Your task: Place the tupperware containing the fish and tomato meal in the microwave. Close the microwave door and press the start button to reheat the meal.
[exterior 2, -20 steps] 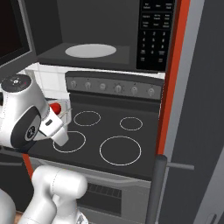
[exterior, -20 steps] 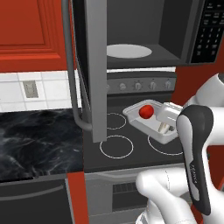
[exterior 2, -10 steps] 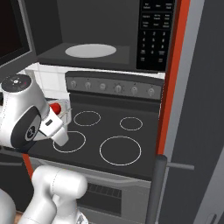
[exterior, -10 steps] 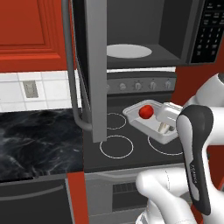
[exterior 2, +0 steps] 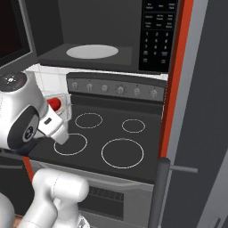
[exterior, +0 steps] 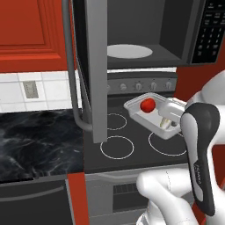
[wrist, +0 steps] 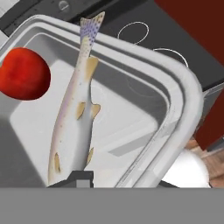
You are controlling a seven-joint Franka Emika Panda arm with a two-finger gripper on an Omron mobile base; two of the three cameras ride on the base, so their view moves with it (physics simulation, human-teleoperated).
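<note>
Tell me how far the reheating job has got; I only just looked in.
Done: the microwave door stands open and the tupperware, with tomato and fish inside, is lifted above the stove. In hand: the tool grips the tray's rim, below the microwave. Left: set it on the turntable plate, shut the door, press start on the keypad.

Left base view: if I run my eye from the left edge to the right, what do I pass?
Red cabinet → open microwave door → white turntable plate → tomato in the tupperware → fish → microwave keypad.
</note>
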